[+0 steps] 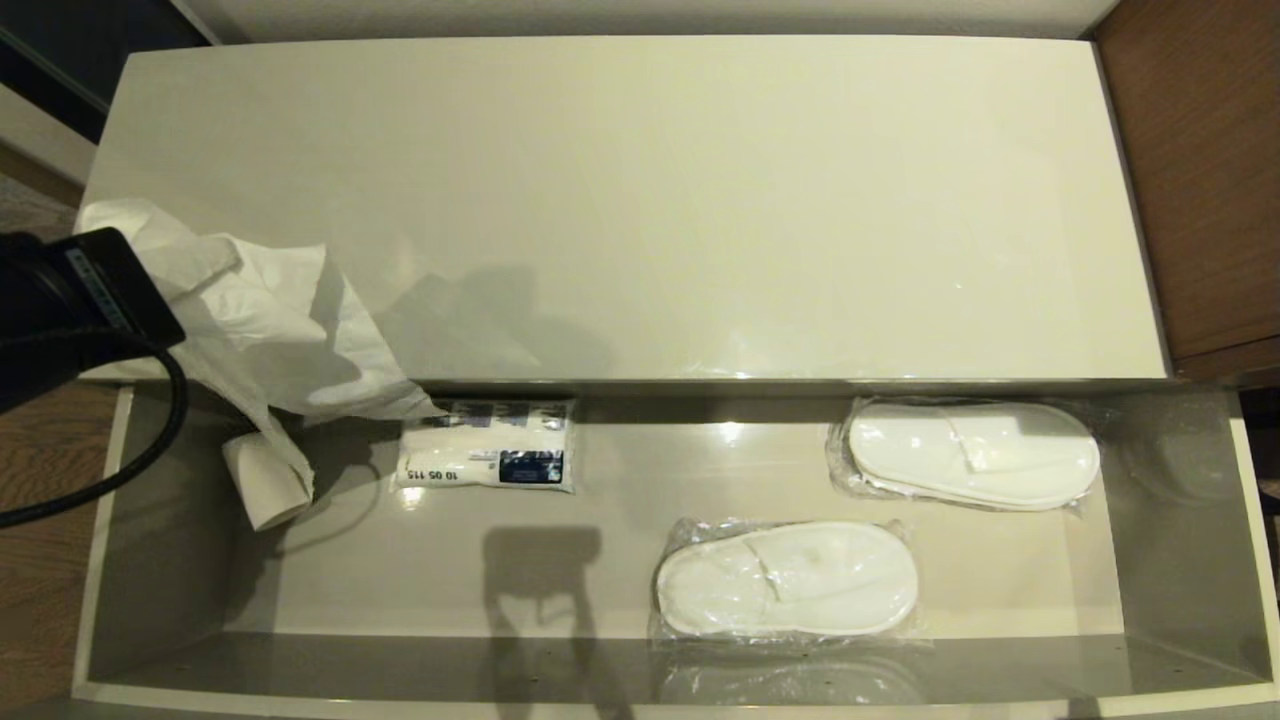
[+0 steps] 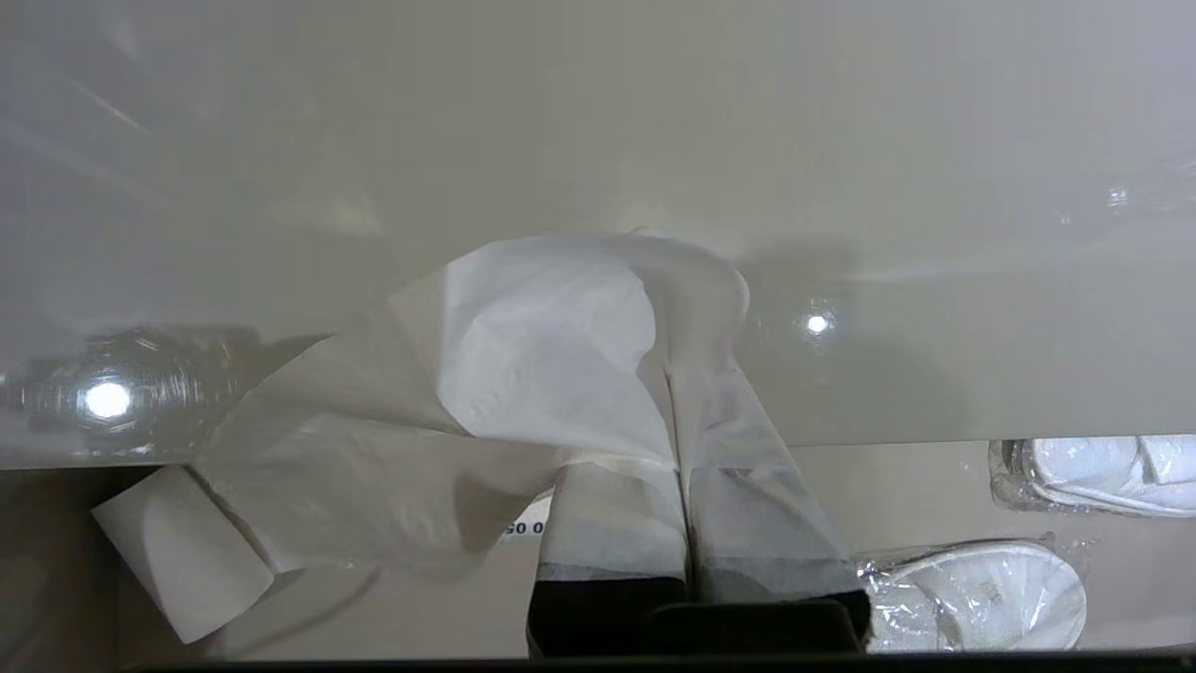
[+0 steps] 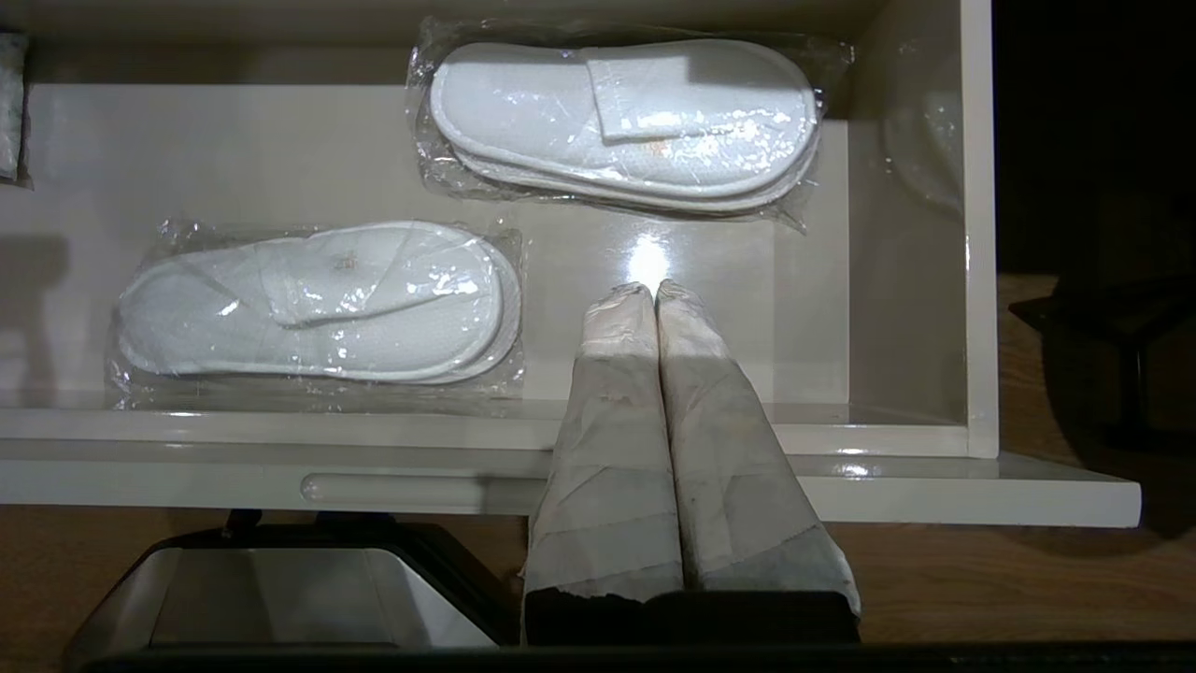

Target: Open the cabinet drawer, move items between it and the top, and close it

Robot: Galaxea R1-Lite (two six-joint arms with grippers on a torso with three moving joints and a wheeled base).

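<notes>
The cabinet drawer (image 1: 450, 580) stands pulled out below the glossy cream top (image 1: 620, 200). My left gripper (image 2: 669, 393) is shut on the loose tail (image 2: 542, 355) of the white paper roll, over the top's front left edge. The tail (image 1: 270, 320) drapes over the fingers and down to the roll (image 1: 265, 480), which dangles at the drawer's left end. Two wrapped slipper pairs (image 1: 785, 578) (image 1: 972, 455) lie in the drawer's right half. My right gripper (image 3: 656, 292) is shut and empty, parked over the drawer's front edge (image 3: 934, 486).
A white packet with a blue label (image 1: 487, 445) lies in the drawer beside the roll. Brown wooden furniture (image 1: 1200, 180) stands to the right of the cabinet. My left arm and its cable (image 1: 60, 310) reach in from the left edge. Wood floor shows on the left.
</notes>
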